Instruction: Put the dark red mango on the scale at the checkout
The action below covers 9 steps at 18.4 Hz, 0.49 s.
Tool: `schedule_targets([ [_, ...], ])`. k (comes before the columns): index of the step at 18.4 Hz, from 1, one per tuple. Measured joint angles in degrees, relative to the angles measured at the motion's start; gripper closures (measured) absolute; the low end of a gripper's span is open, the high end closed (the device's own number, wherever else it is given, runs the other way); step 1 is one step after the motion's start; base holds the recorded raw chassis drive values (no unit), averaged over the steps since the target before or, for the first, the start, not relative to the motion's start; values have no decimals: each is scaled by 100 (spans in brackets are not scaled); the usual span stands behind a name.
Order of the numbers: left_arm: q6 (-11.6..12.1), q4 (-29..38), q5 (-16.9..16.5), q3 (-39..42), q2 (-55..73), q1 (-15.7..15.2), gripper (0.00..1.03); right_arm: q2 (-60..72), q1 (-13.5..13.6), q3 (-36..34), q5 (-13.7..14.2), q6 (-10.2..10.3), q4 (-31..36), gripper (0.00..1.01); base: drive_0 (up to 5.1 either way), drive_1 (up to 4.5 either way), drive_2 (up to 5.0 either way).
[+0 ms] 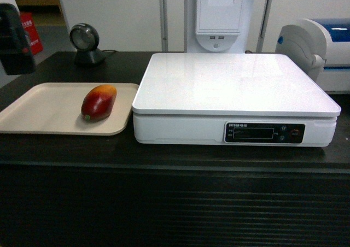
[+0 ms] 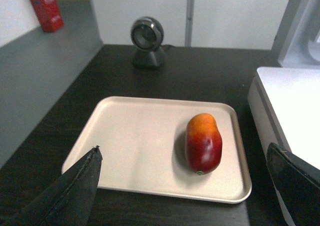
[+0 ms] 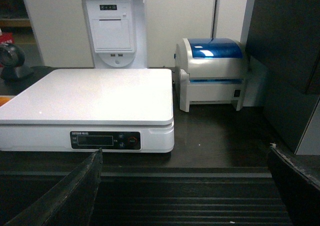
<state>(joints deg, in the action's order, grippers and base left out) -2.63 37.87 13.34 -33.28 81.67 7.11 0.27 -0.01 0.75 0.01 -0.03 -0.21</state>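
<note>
The dark red mango [image 1: 98, 102] [image 2: 203, 143] lies on the right half of a beige tray [image 1: 38, 113] [image 2: 135, 136], its orange-yellow end pointing away from me. The white scale [image 1: 232, 88] [image 3: 90, 96] stands just right of the tray on the black checkout [image 1: 164, 203], and its platform is bare. My left gripper [image 2: 183, 147] hovers short of the tray's near edge, open, with the mango ahead between its wide-spread fingers. My right gripper [image 3: 185, 149] is open and empty in front of the counter's ribbed panel, off the scale's right front corner.
A round black scanner [image 1: 85, 43] [image 2: 147, 41] stands behind the tray. A blue-and-white label printer [image 3: 212, 71] sits right of the scale, and a white receipt terminal [image 1: 219, 12] behind it. A black shape [image 1: 12, 39] covers the upper part of the head view's left edge.
</note>
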Motion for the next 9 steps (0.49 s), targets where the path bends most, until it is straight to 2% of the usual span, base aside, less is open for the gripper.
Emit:
schedule_targets([
  [3,20,-365,-750,-1169,1443,-177,5,0,0,0,-2,0,0,3,0,0,0],
  [7,212,-1235,-1303,-2723,2922,-247,5,0,0,0,-2,0,0,3,0,0,0],
  [9,317,-1644,-1331,-3335,3451,-341,5,0,0,0,0,0,0,3,0,0,0],
])
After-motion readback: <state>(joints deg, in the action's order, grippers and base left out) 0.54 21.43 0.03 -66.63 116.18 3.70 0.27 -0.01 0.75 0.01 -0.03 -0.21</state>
